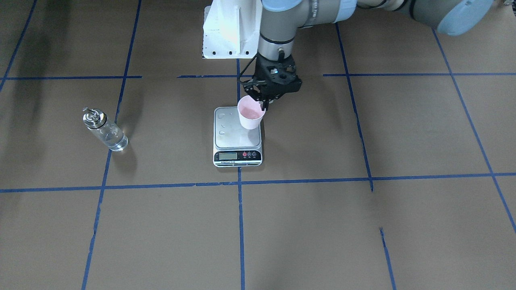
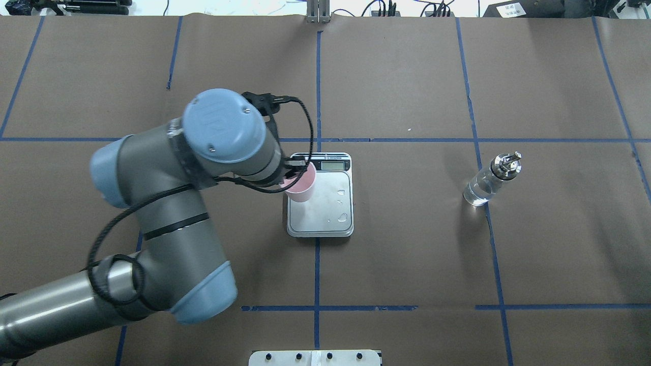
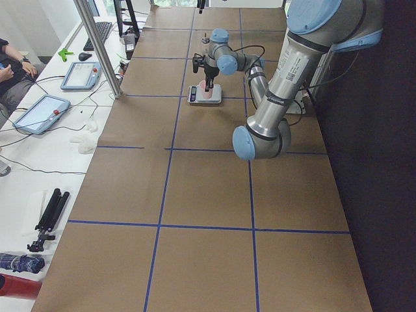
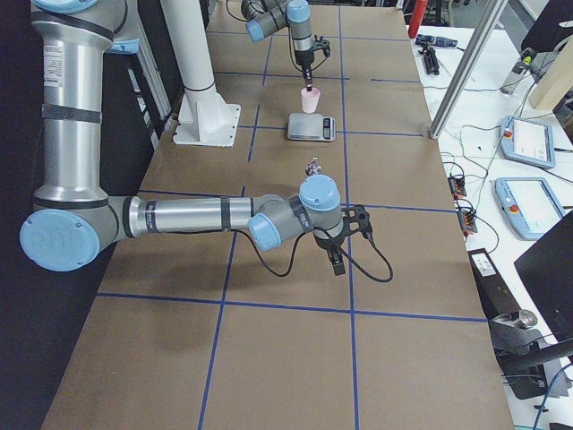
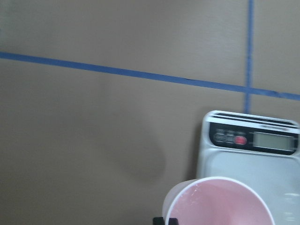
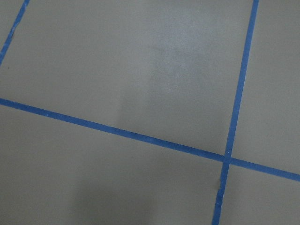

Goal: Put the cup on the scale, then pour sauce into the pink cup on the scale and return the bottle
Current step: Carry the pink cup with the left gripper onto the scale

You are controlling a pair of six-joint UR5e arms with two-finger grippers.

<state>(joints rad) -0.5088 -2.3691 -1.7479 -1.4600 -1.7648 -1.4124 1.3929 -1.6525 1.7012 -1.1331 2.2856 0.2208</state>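
The pale pink cup (image 1: 250, 113) hangs tilted over the scale (image 1: 236, 139), at the platform's edge on my left arm's side. Its base does not touch the scale. My left gripper (image 1: 264, 104) is shut on the cup's rim from above. The cup fills the bottom of the left wrist view (image 5: 218, 204), with the scale (image 5: 281, 168) behind it. The clear bottle (image 1: 105, 131) with the metal spout stands upright on the table, well off to my right (image 2: 485, 183). My right gripper (image 4: 338, 260) hangs low over the table away from the bottle; I cannot tell if it is open or shut.
Several water drops (image 2: 342, 206) lie on the scale's platform. The brown table (image 1: 322, 225) is marked by blue tape lines. The robot's white base (image 1: 229, 32) stands behind the scale. Tablets (image 4: 533, 143) and cables lie on the side bench.
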